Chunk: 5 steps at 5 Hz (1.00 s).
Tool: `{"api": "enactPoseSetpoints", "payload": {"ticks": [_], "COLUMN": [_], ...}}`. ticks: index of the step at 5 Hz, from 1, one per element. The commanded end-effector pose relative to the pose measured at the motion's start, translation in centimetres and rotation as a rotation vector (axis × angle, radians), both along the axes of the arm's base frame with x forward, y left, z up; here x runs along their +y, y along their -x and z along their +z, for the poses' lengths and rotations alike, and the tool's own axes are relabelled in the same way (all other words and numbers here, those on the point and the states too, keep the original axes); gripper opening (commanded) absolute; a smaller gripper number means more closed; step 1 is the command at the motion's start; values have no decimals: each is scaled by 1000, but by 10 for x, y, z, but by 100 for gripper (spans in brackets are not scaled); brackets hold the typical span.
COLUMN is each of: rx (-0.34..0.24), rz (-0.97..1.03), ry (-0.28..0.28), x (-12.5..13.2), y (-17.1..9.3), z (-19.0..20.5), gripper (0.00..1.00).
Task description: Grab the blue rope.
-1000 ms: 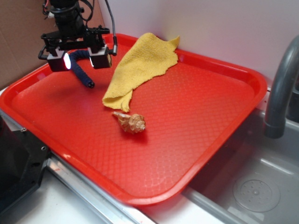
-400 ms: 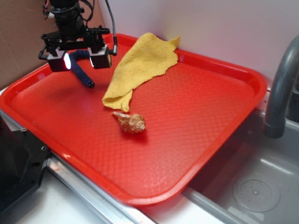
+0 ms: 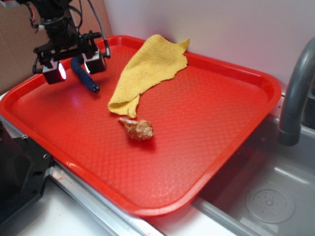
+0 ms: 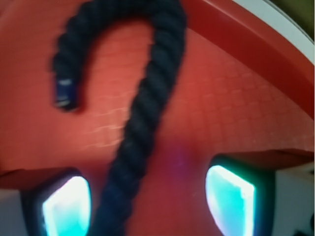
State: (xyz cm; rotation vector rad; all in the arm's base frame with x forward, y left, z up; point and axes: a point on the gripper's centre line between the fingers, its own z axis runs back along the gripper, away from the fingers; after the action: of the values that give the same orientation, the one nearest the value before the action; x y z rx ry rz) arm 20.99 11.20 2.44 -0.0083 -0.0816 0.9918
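Upper left of the exterior frame: gripper hangs over the far left corner of the red tray. Its two lit pads stand apart, one at and the other further right. The rope runs down between them, dark navy, its lower capped end touching the tray surface just below and right of the gripper.

Wrist frame: rope bent in a hook shape, long leg passing diagonally between the glowing pads, closer to the left one. Clear gap shows between rope and right pad; contact with the left pad cannot be told. Jaws spread, not closed on the rope. The short leg ends in a cap at upper left of the frame.

Yellow cloth lies crumpled at top centre of the tray, near the rope but apart from it. Shell sits below the cloth's lower tip, mid-tray. Grey faucet at right edge, sink at lower right.
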Motion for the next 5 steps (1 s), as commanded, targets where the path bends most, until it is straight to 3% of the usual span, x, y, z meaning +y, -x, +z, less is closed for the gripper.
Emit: {"api": "enactPoseSetpoints", "payload": {"ticks": [1,2,3,4,5], "rx": [31,57,58,61,65], "rz": [0,-7,-11,-21,-31], "ry": [-88,-103,-130,-136,-144], "x": [1,0,-3,-3,-3], "y": [-9,-16,-14,-9,-7], "z": [-13,-18,-23,-24,-25], "gripper": [100,100,20,0,0]}}
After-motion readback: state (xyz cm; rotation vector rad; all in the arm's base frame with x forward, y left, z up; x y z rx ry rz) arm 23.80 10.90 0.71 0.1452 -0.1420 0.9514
